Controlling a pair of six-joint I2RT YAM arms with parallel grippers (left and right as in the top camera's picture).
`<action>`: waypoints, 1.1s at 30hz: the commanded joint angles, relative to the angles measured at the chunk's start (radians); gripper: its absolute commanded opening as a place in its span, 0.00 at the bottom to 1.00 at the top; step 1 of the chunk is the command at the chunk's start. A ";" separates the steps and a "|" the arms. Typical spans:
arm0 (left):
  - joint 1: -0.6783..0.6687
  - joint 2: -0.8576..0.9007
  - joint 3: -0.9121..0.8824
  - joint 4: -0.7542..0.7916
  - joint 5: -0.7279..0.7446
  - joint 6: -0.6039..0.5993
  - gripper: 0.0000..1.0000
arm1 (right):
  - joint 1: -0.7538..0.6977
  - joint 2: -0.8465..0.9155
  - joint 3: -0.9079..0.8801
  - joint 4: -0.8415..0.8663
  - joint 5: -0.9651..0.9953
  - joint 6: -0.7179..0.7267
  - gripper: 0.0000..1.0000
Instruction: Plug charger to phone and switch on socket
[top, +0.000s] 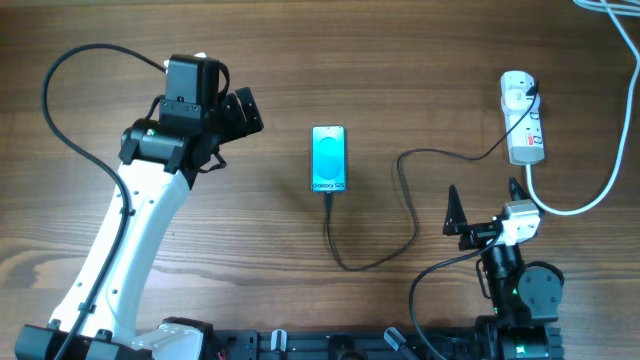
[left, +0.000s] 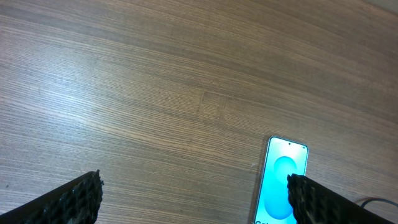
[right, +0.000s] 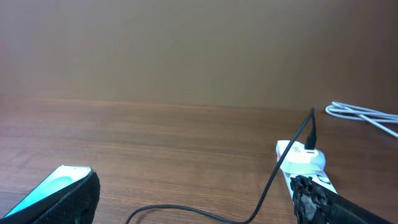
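The phone (top: 329, 158) lies in the middle of the table with its cyan screen up. It also shows in the left wrist view (left: 280, 182) and at the left edge of the right wrist view (right: 53, 185). The thin black charger cable (top: 408, 210) runs from the phone's near short edge, loops right and reaches the white socket strip (top: 524, 118) at the far right. The cable (right: 273, 180) and the socket (right: 301, 159) also show in the right wrist view. My left gripper (top: 240, 112) is open and empty, left of the phone. My right gripper (top: 485, 205) is open and empty, in front of the socket.
A thick white cord (top: 590, 200) runs from the socket along the right edge to the far corner; it also shows in the right wrist view (right: 364, 115). The robots' black cables trail by both arm bases at the front edge.
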 joint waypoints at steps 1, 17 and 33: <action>-0.002 -0.002 0.003 0.002 -0.016 -0.005 1.00 | 0.003 -0.013 -0.003 -0.002 0.026 -0.010 1.00; -0.002 -0.002 0.003 0.002 -0.016 -0.005 1.00 | 0.003 -0.013 -0.003 0.002 0.013 -0.010 1.00; -0.002 -0.006 0.003 -0.019 -0.016 -0.005 1.00 | 0.003 -0.013 -0.003 0.002 0.013 -0.011 1.00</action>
